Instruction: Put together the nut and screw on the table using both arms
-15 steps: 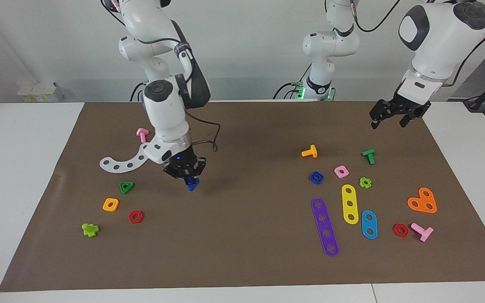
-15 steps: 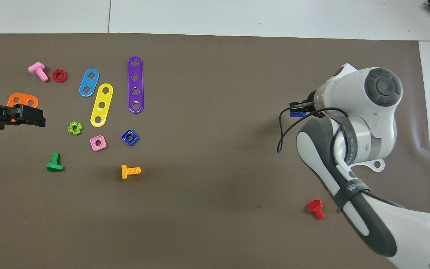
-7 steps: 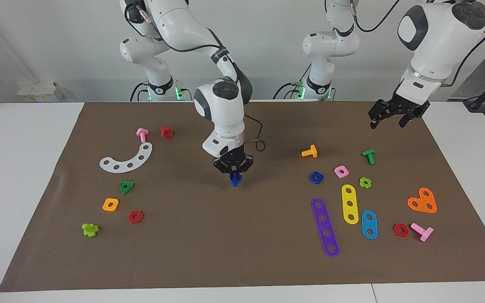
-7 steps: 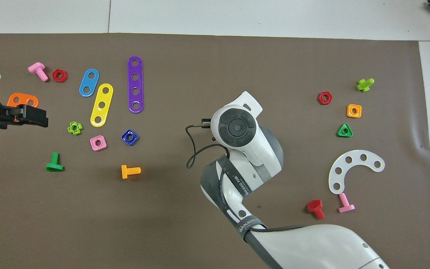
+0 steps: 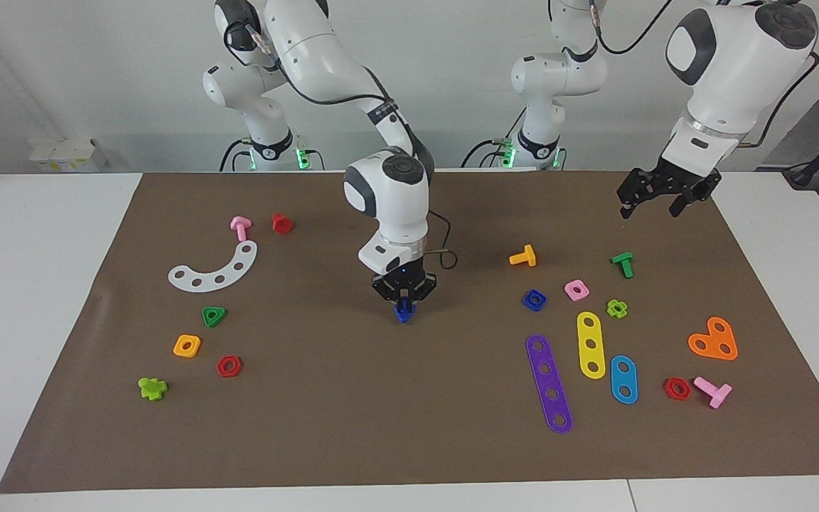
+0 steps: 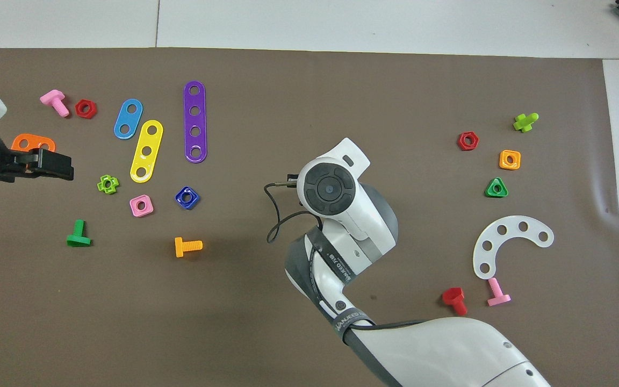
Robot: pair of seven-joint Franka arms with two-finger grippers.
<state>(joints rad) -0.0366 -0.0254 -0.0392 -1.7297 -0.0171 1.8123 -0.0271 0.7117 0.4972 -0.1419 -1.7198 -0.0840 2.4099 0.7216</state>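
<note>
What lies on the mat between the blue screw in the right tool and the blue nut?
Nothing: in the facing view the brown mat is bare between the screw and the nut.

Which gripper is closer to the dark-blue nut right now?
Right. The right gripper, holding the screw, hangs over mid-mat beside the nut; the left gripper hovers over the mat's corner, well off.

From above I saw my right arm (image 6: 336, 199) hanging over the middle of the brown mat (image 6: 309, 333), hiding its own gripper. The dark-blue nut (image 6: 187, 197) lay beside the pink square nut (image 6: 142, 205), and my left gripper (image 6: 46, 164) hovered near the orange plate (image 6: 33, 143)
</note>
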